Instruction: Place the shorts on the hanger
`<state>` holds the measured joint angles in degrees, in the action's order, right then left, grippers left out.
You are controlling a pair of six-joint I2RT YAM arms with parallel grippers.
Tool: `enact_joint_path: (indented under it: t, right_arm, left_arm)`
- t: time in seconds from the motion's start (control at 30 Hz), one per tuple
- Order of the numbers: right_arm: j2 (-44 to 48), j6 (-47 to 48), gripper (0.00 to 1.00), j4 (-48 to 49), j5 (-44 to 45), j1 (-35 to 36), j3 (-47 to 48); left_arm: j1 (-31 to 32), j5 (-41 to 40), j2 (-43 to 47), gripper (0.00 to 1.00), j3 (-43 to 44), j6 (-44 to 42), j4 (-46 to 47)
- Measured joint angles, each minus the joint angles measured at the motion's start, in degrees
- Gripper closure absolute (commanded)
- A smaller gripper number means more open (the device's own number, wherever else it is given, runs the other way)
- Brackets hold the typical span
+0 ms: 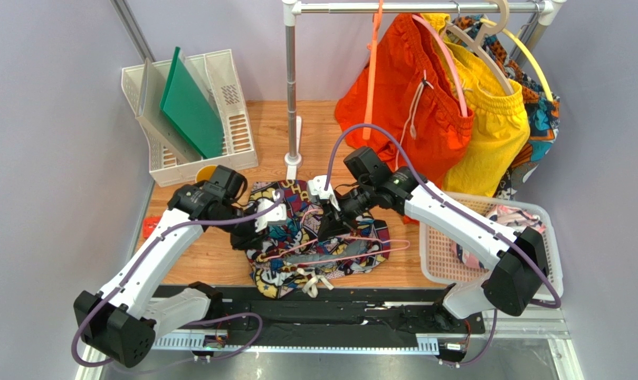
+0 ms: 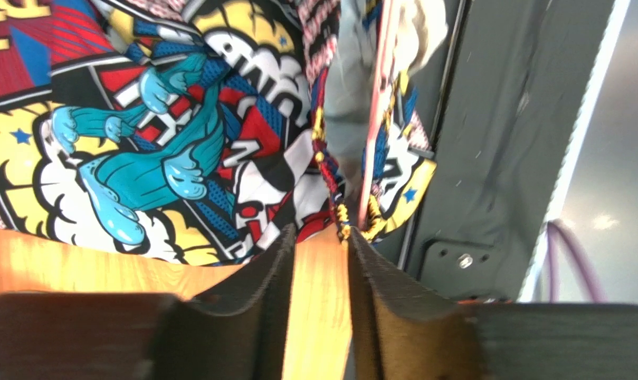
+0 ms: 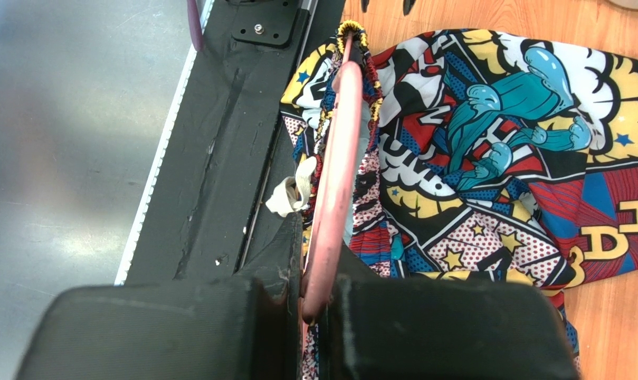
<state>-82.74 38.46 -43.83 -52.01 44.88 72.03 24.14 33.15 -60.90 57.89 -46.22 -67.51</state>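
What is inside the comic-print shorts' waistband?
The thin pale pink wire hanger, shut in the right tool, runs into the multicolour comic-print shorts' waist opening; gathered elastic covers its far tip.

2 white arms [image 1: 151, 257], purple cables [image 1: 361, 127], perhaps ribbed fingers [image 2: 250, 309]

**A robot lab cell dressed as a laundry corner**

This is a robotics test bench, not a home. Two white-and-black arms, one [image 1: 151, 261] at 7 o'clock and one [image 1: 457, 218] at 4 o'clock, are bolted to a black mounting rail [image 1: 338, 313] at 6 o'clock, trailing purple cables [image 1: 361, 131]. Plain grey walls [image 1: 52, 158] box in a small wooden tabletop [image 1: 219, 261].

The rest reads as staged props. A metal clothes rail [image 1: 417, 7] at 12 o'clock carries orange shorts [image 1: 393, 103] and yellow shorts [image 1: 492, 134]. A white basket [image 1: 429, 253] sits at 3 o'clock, a white tray rack [image 1: 235, 134] at 10 o'clock. Comic-print shorts [image 1: 286, 277] and a pink hanger [image 3: 338, 158] lie at the centre.
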Motion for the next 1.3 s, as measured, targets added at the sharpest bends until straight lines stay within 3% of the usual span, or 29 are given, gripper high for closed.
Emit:
enact_joint_path:
  t: [0.13, 0.27, 0.33, 0.4, 0.5, 0.93, 1.03, 1.07, 1.13, 1.27, 1.3]
  right_arm:
    - [0.00, 0.66, 1.00, 0.00, -0.07, 0.00, 0.00]
    - [0.00, 1.03, 1.00, -0.02, -0.04, 0.00, 0.00]
    - [0.00, 1.11, 1.00, -0.02, -0.04, 0.00, 0.00]
    - [0.00, 1.33, 1.00, -0.04, -0.04, 0.00, 0.00]
    - [0.00, 1.53, 1.00, -0.04, -0.04, 0.00, 0.00]
    - [-1.18, 1.09, 1.00, 0.74, -0.59, 0.11, 0.00]
    - [-1.62, 0.31, 1.00, 1.44, -0.63, 0.13, 0.07]
    - [-1.64, 0.07, 1.00, 1.46, -0.66, 0.13, 0.15]
    - [-1.64, -0.44, 1.00, 1.75, -0.85, 0.13, 0.55]
    - [-1.57, -1.36, 1.00, 2.75, -1.57, 0.13, 0.72]
    - [-1.55, -1.44, 1.00, 2.89, -1.68, 0.13, 0.72]
  left_arm:
    - [-0.02, -0.98, -0.26, 0.46, -3.87, -5.25, -1.42]
    - [-0.02, -0.66, -0.42, 0.46, -6.47, -7.74, -2.45]
    - [0.00, -0.33, -1.01, 0.57, -6.47, -8.41, -2.43]
    - [0.22, -0.15, -2.32, 0.79, -6.47, -8.92, -2.49]
    - [0.81, 0.07, -5.20, 1.00, -6.47, -9.64, -2.03]
    - [3.15, 3.37, -4.20, 1.00, 0.35, -5.90, -0.46]
    - [4.22, 3.43, -4.13, 0.73, 0.57, -5.03, -0.15]
    - [4.28, 3.23, -4.13, 0.59, 0.55, -4.63, -0.11]
    - [3.89, 2.82, -4.02, 0.44, 0.46, -4.04, 0.09]
    - [1.22, 2.73, -2.69, 0.24, -0.94, -3.78, 0.09]
    - [0.85, 2.75, -2.32, 0.24, -1.33, -4.13, 0.09]
